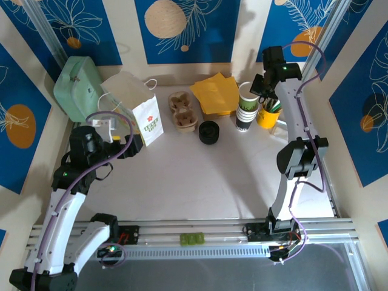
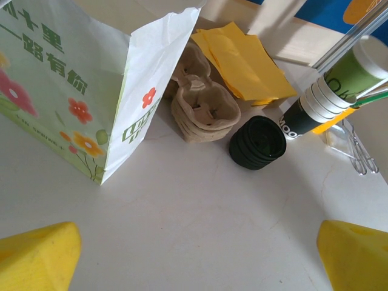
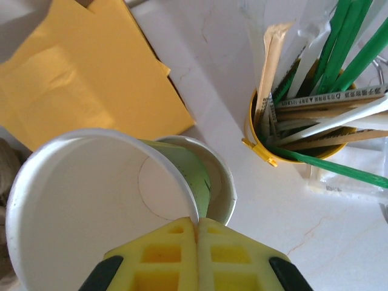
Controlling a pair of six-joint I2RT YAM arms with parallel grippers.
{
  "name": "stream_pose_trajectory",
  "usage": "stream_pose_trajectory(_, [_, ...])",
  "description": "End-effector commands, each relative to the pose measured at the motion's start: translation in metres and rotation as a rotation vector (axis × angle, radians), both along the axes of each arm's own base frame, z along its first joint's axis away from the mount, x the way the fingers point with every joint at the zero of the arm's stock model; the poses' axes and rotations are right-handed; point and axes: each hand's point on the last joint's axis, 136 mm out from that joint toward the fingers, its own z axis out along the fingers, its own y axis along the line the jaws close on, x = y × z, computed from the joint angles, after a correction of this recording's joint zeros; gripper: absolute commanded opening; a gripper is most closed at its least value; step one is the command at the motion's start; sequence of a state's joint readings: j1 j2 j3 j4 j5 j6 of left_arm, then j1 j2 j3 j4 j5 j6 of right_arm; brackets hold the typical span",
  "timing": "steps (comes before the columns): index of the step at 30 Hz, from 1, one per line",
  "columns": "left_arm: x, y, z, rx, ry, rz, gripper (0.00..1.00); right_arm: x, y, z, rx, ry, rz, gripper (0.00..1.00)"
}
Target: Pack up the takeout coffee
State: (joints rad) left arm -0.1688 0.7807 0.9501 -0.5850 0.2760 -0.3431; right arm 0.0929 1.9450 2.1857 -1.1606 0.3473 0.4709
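My right gripper is shut on the rim of a lidless white paper cup with a light-green side. The cup is tilted, its base still inside the stack of cups. From above, the right gripper hangs over that stack at the back right. A stack of black lids lies on the table left of the cups. The lidded takeout coffee is out of view. My left gripper is open above bare table, near the white paper bag.
A pulp cup carrier sits between the bag and the yellow napkins. A yellow cup of straws and sticks stands right of the cup stack. A green box is at the back left.
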Motion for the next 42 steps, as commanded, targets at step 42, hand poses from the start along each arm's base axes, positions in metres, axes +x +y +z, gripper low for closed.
stream_pose_trajectory(42, [-0.007,-0.012,-0.016,-0.165,0.034,-0.001,0.99,-0.223,0.203,-0.093,0.090,-0.034,0.531,0.02])
